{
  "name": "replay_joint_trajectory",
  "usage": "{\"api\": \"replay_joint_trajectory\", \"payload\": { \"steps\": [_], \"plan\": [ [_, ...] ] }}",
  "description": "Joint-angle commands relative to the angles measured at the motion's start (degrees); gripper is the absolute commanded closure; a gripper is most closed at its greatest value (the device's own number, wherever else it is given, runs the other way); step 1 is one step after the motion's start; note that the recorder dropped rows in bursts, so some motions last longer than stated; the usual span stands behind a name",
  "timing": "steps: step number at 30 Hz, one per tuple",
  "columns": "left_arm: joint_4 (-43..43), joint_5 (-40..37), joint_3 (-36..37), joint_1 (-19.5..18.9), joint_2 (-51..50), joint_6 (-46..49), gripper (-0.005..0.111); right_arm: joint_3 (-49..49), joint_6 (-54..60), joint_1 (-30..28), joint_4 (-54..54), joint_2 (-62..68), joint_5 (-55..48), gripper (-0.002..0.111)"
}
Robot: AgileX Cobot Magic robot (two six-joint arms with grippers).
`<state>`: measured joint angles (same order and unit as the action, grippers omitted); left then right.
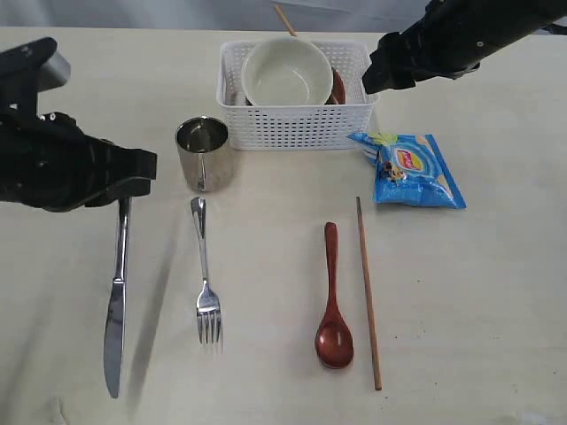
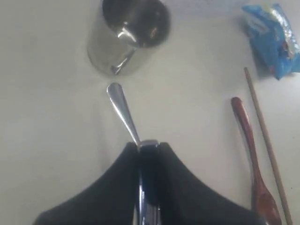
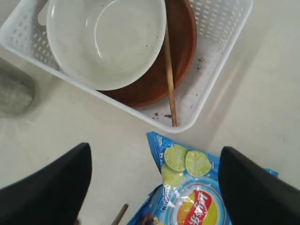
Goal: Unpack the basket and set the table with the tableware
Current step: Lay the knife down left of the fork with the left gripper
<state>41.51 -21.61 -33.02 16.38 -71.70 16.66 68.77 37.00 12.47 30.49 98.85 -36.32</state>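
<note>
Here the left gripper [image 1: 126, 188] is clamped on the handle of the long steel knife [image 1: 114, 305], just left of the steel fork [image 1: 205, 283] on the pale beige table [image 1: 266, 394]. The right gripper [image 3: 155, 149] gapes wide over the edge of the white perforated plastic basket [image 3: 213, 28], which holds the cream bowl [image 3: 105, 40], and the blue chip bag [image 3: 192, 197].

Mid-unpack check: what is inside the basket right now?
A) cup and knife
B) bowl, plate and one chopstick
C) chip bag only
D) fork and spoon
B: the right wrist view shows the bowl sitting on the plate with one chopstick alongside, all inside the basket.
</note>
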Motion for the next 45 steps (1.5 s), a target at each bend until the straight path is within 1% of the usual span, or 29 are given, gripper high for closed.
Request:
{"api": "replay_joint_trajectory", "payload": {
  "steps": [1,3,7,15,18,24,34,36,42,45],
  "plan": [
    [3.87,1.31,-0.47,0.15,-7.72,-2.03,0.107,-0.22,-0.24,-0.29,0.15,-0.33,-0.10,0.037],
    [5.84,2.20,-0.59,0.15,-11.61,-2.03,0.107,-0.22,-0.24,-0.29,0.15,-0.33,-0.10,0.037],
    [6.32,2.09,-1.73,0.15,-16.55,-2.03,0.107,-0.22,-0.24,-0.29,0.15,-0.33,-0.10,0.037],
    [6.32,3.69,-8.51,0.15,-25.16,-1.82,0.107,-0.22,-0.24,-0.29,0.15,-0.33,-0.10,0.037],
    [6.32,4.58,-9.36,0.15,-27.25,-1.73,0.107,-0.22,-0.24,-0.29,0.15,-0.33,-0.10,0.037],
    [6.32,4.97,-9.38,0.15,-29.61,0.01,0.107,-0.22,-0.24,-0.29,0.15,-0.33,-0.10,0.037],
    [6.19,7.56,-9.38,0.15,-29.85,0.38,0.106,-0.22,-0.22,-0.29,0.15,-0.33,0.00,0.037],
    [6.19,7.55,-9.38,0.15,-29.85,0.38,0.102,-0.22,-0.22,-0.29,0.15,-0.33,0.00,0.037],
    [6.09,7.71,-9.38,0.15,-29.85,0.38,0.075,-0.22,-0.22,-0.29,0.15,-0.33,0.00,0.037],
    [5.98,8.02,-9.38,0.15,-29.85,0.38,0.073,-0.22,-0.22,-0.29,0.15,-0.33,0.00,0.037]
  ]
}}
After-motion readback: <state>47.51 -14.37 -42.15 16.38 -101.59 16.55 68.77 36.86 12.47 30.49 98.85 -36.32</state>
